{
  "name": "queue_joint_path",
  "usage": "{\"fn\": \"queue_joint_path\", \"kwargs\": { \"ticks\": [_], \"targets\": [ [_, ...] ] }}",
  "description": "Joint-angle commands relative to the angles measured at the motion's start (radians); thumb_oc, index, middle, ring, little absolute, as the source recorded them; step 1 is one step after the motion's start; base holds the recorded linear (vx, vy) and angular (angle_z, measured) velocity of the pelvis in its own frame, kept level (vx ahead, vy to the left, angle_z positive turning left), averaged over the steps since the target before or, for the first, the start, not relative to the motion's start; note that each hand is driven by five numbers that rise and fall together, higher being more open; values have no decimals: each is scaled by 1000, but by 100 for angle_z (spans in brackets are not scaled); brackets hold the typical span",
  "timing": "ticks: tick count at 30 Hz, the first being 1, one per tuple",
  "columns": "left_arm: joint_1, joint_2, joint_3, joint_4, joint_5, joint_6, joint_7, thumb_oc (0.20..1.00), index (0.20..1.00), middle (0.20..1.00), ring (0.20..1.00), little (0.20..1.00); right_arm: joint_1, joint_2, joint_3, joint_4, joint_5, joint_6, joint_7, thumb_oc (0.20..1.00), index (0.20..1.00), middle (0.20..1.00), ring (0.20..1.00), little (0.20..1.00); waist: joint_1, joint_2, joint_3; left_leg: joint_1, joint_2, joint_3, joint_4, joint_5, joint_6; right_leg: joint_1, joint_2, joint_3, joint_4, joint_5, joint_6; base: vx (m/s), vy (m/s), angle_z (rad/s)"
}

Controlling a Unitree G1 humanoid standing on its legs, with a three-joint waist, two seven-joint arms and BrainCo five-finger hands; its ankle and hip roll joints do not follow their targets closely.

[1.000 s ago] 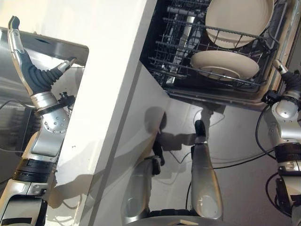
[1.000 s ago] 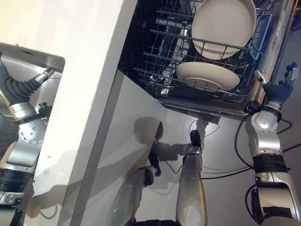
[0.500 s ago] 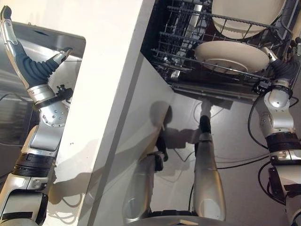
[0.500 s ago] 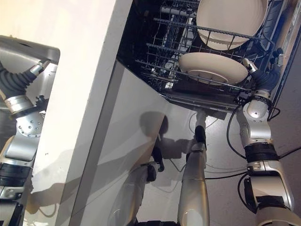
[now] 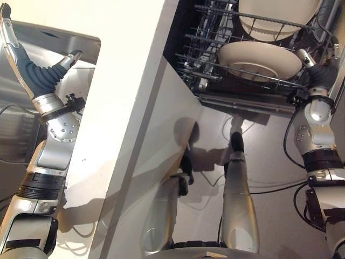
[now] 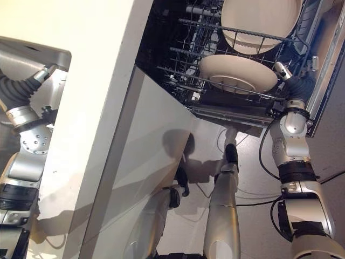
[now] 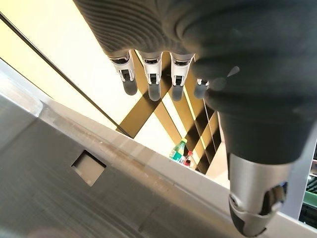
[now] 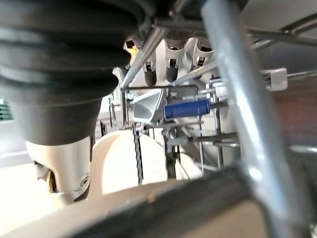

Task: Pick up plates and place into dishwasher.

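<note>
Two cream plates sit in the dishwasher's wire rack (image 5: 215, 70). The larger plate (image 5: 277, 16) stands upright at the back, and the other plate (image 5: 259, 59) lies tilted in front of it. My right hand (image 5: 322, 74) is at the rack's front right corner, just beside the tilted plate. In the right wrist view its fingers (image 8: 171, 64) reach straight past the rack wires, with a plate (image 8: 119, 158) beyond. My left hand (image 5: 32, 75) is raised over the steel sink (image 5: 81, 48), open and holding nothing, its fingers (image 7: 153, 79) straight.
A white counter (image 5: 124, 81) separates the sink from the dishwasher. A white cabinet panel (image 5: 161, 162) drops below it. The dishwasher's frame (image 6: 323, 65) runs along the far right, beside my right arm. Grey floor (image 5: 269, 151) lies under the rack.
My right hand has come up from beside the dishwasher's frame to the rack's front right corner. The camera has shifted slightly. My left hand has stayed over the sink.
</note>
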Motion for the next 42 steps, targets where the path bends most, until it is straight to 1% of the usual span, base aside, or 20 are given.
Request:
{"fn": "queue_joint_path", "kwargs": {
  "ticks": [1, 3, 6, 11, 14, 15, 17, 18, 19, 21, 23, 26, 27, 30, 31, 34, 37, 38, 39, 42],
  "targets": [
    [35, -129, -97, -84, -3, -23, 25, 1000, 1000, 1000, 1000, 1000, -176, 44, 149, -91, -29, -3, 108, 1000, 1000, 1000, 1000, 1000, 24, 89, 29, -65, 32, -83, 56, 18, -31, 73, -18, -50, -55, -71, -47, 50, 106, 2],
    [42, -138, -104, -80, -7, -25, 25, 1000, 1000, 1000, 1000, 1000, -194, 64, 172, -97, -47, 12, 108, 1000, 1000, 1000, 1000, 1000, 33, 95, 29, -45, 25, -84, 57, 9, -31, 97, -25, -55, -56, -80, -45, 93, 139, 5],
    [60, -149, -104, -82, -10, -30, 23, 1000, 1000, 1000, 1000, 1000, -217, 75, 194, -101, -60, 29, 104, 1000, 1000, 1000, 1000, 1000, 46, 99, 29, -24, 13, -85, 52, 8, -30, 124, -36, -61, -63, -79, -44, 78, 133, 8],
    [72, -138, -95, -92, -29, -29, 11, 1000, 1000, 1000, 1000, 1000, -250, 86, 209, -108, -67, 51, 99, 1000, 1000, 1000, 1000, 1000, 72, 94, 29, -15, -6, -90, 44, 15, -24, 143, -55, -75, -73, -69, -39, 27, 93, 13],
    [71, -126, -93, -88, -44, -27, 4, 1000, 1000, 1000, 1000, 1000, -276, 95, 223, -85, -67, 48, 100, 1000, 1000, 1000, 1000, 1000, 91, 94, 29, -14, -16, -93, 45, 14, -17, 152, -66, -85, -71, -69, -34, 40, 89, 14],
    [73, -122, -94, -87, -48, -28, 1, 1000, 1000, 1000, 1000, 1000, -284, 97, 230, -78, -63, 46, 95, 1000, 1000, 1000, 1000, 1000, 98, 96, 29, -11, -19, -96, 50, 5, -16, 157, -68, -89, -64, -79, -32, 28, 82, 22],
    [74, -118, -92, -85, -50, -29, 0, 1000, 1000, 1000, 1000, 1000, -296, 104, 237, -70, -52, 39, 89, 1000, 1000, 1000, 1000, 1000, 108, 95, 28, -11, -27, -97, 40, 15, -11, 159, -77, -94, -70, -69, -29, 25, 73, 24],
    [79, -116, -90, -88, -49, -30, -2, 1000, 1000, 1000, 1000, 1000, -296, 106, 235, -69, -44, 35, 92, 1000, 1000, 1000, 1000, 1000, 114, 97, 28, -6, -30, -101, 44, 6, -8, 166, -81, -100, -63, -78, -27, 24, 62, 16],
    [81, -115, -87, -89, -49, -30, -2, 1000, 1000, 1000, 1000, 1000, -298, 108, 235, -69, -39, 31, 96, 1000, 1000, 1000, 1000, 1000, 117, 96, 26, -9, -34, -101, 38, 15, -6, 165, -87, -103, -70, -69, -26, 23, 60, 13],
    [84, -111, -88, -86, -49, -36, -2, 1000, 1000, 1000, 1000, 1000, -300, 119, 243, -69, -41, 23, 95, 1000, 1000, 1000, 1000, 1000, 127, 98, 21, -1, -41, -102, 38, 6, 0, 173, -96, -111, -63, -78, -21, 21, 57, 18],
    [86, -109, -86, -84, -51, -42, -5, 1000, 1000, 1000, 1000, 1000, -305, 128, 249, -70, -41, 17, 98, 1000, 1000, 1000, 1000, 1000, 133, 100, 17, 1, -50, -101, 35, 11, 5, 177, -104, -116, -67, -70, -19, 12, 47, 21],
    [92, -105, -85, -84, -58, -51, -15, 1000, 1000, 1000, 1000, 1000, -313, 141, 260, -73, -39, 20, 107, 1000, 1000, 1000, 1000, 1000, 140, 105, 7, 20, -56, -100, 34, -1, 10, 199, -116, -122, -68, -75, -18, 26, 42, 15],
    [93, -103, -84, -83, -61, -57, -20, 1000, 1000, 1000, 1000, 1000, -320, 145, 268, -74, -38, 25, 111, 1000, 1000, 1000, 1000, 1000, 144, 104, -1, 26, -61, -99, 25, 5, 11, 208, -121, -123, -81, -65, -19, 33, 29, 16],
    [104, -101, -85, -81, -69, -82, -31, 1000, 1000, 1000, 1000, 1000, -327, 152, 286, -76, -22, 29, 155, 1000, 1000, 1000, 1000, 1000, 151, 107, -19, 57, -69, -101, 20, -9, 15, 245, -130, -133, -96, -67, -19, 16, 21, 18],
    [107, -100, -83, -81, -71, -88, -36, 1000, 1000, 1000, 1000, 1000, -327, 154, 292, -76, -14, 27, 173, 1000, 1000, 1000, 1000, 1000, 152, 105, -26, 64, -72, -101, 15, -4, 16, 256, -133, -135, -109, -58, -20, 16, -3, 5],
    [115, -91, -84, -81, -87, -107, -70, 1000, 1000, 1000, 1000, 1000, -313, 160, 309, -72, 42, 20, 258, 1000, 1000, 1000, 1000, 1000, 163, 98, -61, 107, -77, -109, 15, -25, 18, 320, -142, -151, -137, -57, -21, 56, -37, 0],
    [123, -91, -89, -72, -96, -132, -105, 1000, 1000, 1000, 1000, 1000, -296, 170, 322, -76, 109, 10, 334, 1000, 1000, 1000, 1000, 1000, 170, 82, -100, 145, -77, -112, -2, -23, 19, 384, -147, -167, -183, -40, -20, 37, -72, 5],
    [124, -89, -93, -67, -100, -138, -117, 1000, 1000, 1000, 1000, 1000, -282, 176, 326, -78, 118, 4, 342, 1000, 1000, 1000, 1000, 1000, 173, 76, -116, 166, -73, -114, -8, -31, 19, 415, -145, -176, -199, -42, -18, 72, -135, 11],
    [125, -90, -95, -61, -103, -148, -127, 1000, 1000, 1000, 1000, 1000, -263, 182, 329, -79, 115, 0, 340, 1000, 1000, 1000, 1000, 1000, 177, 62, -137, 181, -73, -115, -21, -23, 20, 438, -146, -182, -221, -29, -17, 70, -138, 15],
    [133, -96, -98, -50, -106, -164, -162, 1000, 1000, 1000, 1000, 1000, -209, 193, 331, -73, 81, -17, 306, 1000, 1000, 1000, 1000, 1000, 181, 30, -176, 226, -63, -122, -44, -23, 22, 503, -136, -199, -261, -21, -14, 69, -168, 20]
  ]
}}
